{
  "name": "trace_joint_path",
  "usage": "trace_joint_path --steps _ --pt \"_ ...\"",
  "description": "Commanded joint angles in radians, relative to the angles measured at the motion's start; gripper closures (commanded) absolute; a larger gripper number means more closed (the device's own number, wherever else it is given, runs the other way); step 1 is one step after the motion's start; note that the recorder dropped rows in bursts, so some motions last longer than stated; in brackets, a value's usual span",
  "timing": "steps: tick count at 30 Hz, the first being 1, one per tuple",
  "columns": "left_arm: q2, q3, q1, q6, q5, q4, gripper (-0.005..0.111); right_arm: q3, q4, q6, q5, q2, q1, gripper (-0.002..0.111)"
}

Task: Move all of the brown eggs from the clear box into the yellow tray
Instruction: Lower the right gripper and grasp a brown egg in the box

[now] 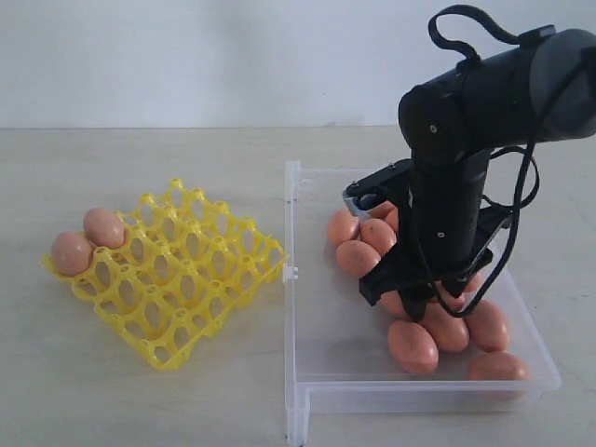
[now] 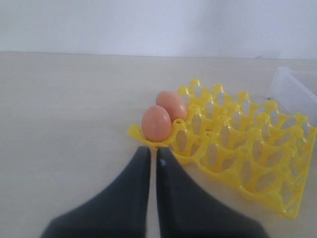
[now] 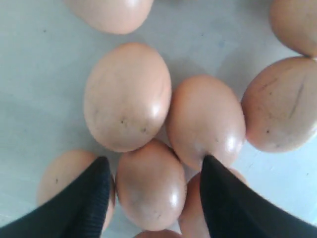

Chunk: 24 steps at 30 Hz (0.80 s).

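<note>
Pale beige table runs back to a plain white wall. On the left sits the yellow tray, a bright plastic lattice of round cups with raised pegs between them, set at an angle to the table edge. Two of the brown eggs rest side by side in the cups along its far left edge, one at the corner and the other touching it just behind; the remaining cups show the table through them. The left gripper hangs just outside that corner of the tray, its two dark fingers pressed together with only a thin slit between them and nothing caught there. To the right of the tray, close beside it, stands the clear box, a shallow see-through tub with low walls and a flanged rim, wider than the tray. The other brown eggs lie in a loose heap toward its right half, matte orange-brown with faint dark specks and fine scratch-like marks, many of them touching. The black right arm, with a cable looping along it, reaches down into this heap. The right gripper is about half open, its fingers standing either side of one egg without clamping it, a sliver of space showing beside one finger.
</note>
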<state>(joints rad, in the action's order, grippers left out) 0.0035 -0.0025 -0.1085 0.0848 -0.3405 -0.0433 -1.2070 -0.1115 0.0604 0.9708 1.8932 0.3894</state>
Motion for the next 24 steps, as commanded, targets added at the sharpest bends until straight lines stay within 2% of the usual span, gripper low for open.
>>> trace_joint_path --steps 1,14,16,19,21,24 --pt "-0.003 0.003 -0.006 0.001 0.002 0.003 0.103 0.010 0.020 0.058 0.026 0.008 -0.002 0.060" --pt "-0.003 0.003 -0.006 0.001 0.002 0.003 0.103 0.010 0.022 0.035 0.029 0.064 -0.002 0.061" --pt "-0.003 0.003 -0.006 0.001 0.002 0.003 0.103 0.010 0.020 0.035 0.024 0.064 -0.002 0.068" --pt "-0.003 0.003 -0.006 0.001 0.002 0.003 0.103 0.010 0.017 0.035 0.017 0.064 -0.002 0.090" --pt "-0.003 0.003 -0.006 0.001 0.002 0.003 0.103 0.010 0.017 0.035 0.009 0.064 -0.002 0.108" --pt "-0.003 0.003 -0.006 0.001 0.002 0.003 0.103 0.010 0.009 0.032 -0.012 0.064 -0.002 0.108"
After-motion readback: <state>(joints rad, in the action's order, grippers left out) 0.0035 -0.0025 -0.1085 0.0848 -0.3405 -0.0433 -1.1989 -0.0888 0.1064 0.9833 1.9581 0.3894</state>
